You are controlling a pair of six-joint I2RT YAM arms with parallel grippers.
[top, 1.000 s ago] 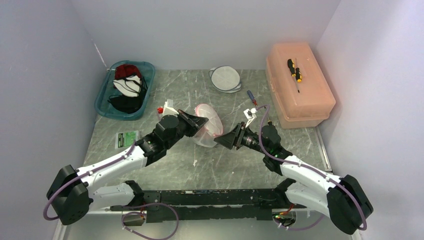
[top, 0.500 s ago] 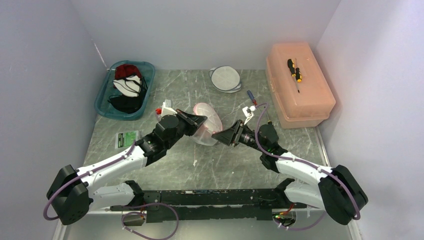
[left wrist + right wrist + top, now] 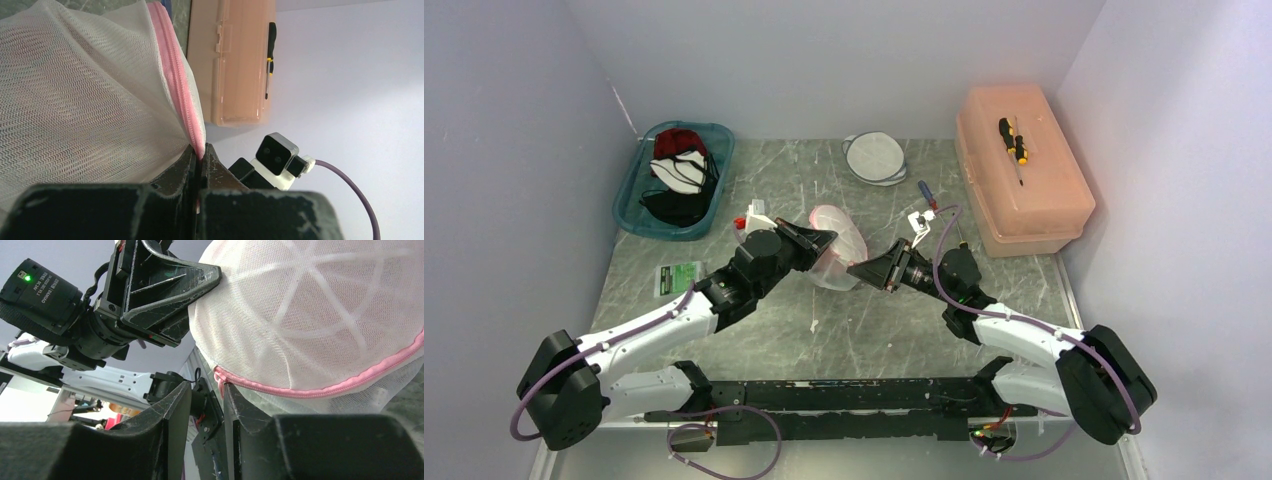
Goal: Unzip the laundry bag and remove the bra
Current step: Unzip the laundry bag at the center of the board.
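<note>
Broadly, the grey marbled table (image 3: 874,320) carries an orange toolbox (image 3: 1021,170) at its right rear. At mid-table the domed white mesh laundry bag (image 3: 842,238) sits between the two arms. The left gripper (image 3: 201,152) is clamped tight on the bag's edge, pinching mesh and pink zipper (image 3: 325,387) together. The right gripper (image 3: 207,390) meets the bag from the other side, jaws narrowly apart. The small pink zipper pull (image 3: 219,380) hangs in that gap; whether they touch it is unclear
</note>
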